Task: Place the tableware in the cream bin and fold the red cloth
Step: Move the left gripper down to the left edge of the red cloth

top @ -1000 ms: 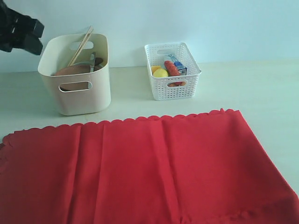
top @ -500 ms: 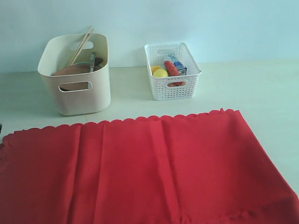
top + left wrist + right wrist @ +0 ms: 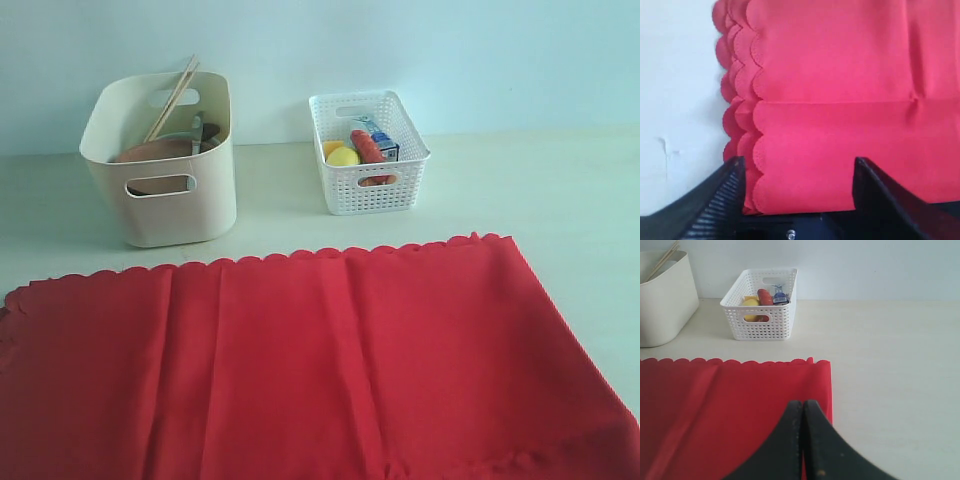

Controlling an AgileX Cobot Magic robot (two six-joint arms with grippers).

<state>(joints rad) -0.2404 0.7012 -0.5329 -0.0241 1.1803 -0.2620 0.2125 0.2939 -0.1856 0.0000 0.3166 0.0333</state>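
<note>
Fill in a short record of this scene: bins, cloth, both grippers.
cream bin: holds chopsticks and a brown plate
white basket: holds a yellow fruit and a small carton
red cloth: on the table, partly folded
left gripper: open, over the cloth's scalloped edge
right gripper: shut, above the cloth

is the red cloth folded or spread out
Partly folded: the large red scalloped cloth lies in layers across the pale table, lightly creased.
</note>
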